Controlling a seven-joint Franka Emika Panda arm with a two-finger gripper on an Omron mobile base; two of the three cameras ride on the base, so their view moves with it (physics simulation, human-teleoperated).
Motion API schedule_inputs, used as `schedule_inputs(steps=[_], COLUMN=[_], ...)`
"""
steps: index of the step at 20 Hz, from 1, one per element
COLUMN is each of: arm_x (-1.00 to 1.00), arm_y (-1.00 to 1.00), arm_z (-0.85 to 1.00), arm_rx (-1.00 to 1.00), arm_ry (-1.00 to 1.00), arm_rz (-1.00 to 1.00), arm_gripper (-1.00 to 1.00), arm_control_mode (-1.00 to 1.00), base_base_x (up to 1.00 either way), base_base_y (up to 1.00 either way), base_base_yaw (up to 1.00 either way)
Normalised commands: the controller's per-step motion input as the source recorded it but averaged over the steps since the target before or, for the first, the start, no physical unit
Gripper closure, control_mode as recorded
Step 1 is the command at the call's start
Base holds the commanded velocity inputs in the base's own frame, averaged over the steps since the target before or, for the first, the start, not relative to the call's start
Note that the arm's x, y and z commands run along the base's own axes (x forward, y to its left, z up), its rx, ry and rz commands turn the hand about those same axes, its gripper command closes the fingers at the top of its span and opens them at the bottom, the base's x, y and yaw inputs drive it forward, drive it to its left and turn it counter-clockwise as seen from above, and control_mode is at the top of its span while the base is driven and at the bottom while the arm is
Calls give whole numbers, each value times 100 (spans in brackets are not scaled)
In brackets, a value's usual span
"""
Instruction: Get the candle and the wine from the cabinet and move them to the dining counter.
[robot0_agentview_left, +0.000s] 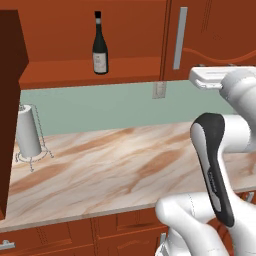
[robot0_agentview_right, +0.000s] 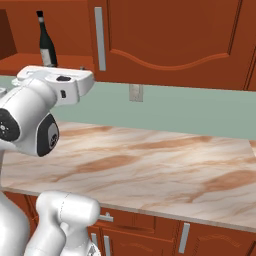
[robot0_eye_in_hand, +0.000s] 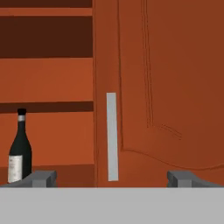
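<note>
Wine (robot0_agentview_left: 100, 46) is standing on the open cabinet (robot0_agentview_left: 90, 70) shelf, left of the closed door's handle (robot0_agentview_left: 180, 38); gripper (robot0_eye_in_hand: 112, 177), jaws spread wide and empty, is facing that door; reaching for that handle likely comes next

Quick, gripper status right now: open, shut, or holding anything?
Gripper: open, jaws spread wide and nothing between them. It faces the cabinet's closed door, with the wine standing off to one side on the open shelf.
</note>
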Motion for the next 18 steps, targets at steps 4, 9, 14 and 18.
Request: schedule_inputs(steps=[4, 9, 14, 18], arm_x=[37, 37, 40, 41], arm_y=[0, 0, 0, 0], arm_z=[2, 0, 0, 0], arm_rx=[0, 0, 0, 0], arm_ry=[-4, -2, 0, 0], arm_rz=[0, 0, 0, 0], arm_gripper=[-100, -100, -100, -100], arm_control_mode=[-100, -100, -100, -100], base_base_x=[0, 0, 0, 0], base_base_y=[0, 0, 0, 0], base_base_yaw=[0, 0, 0, 0])
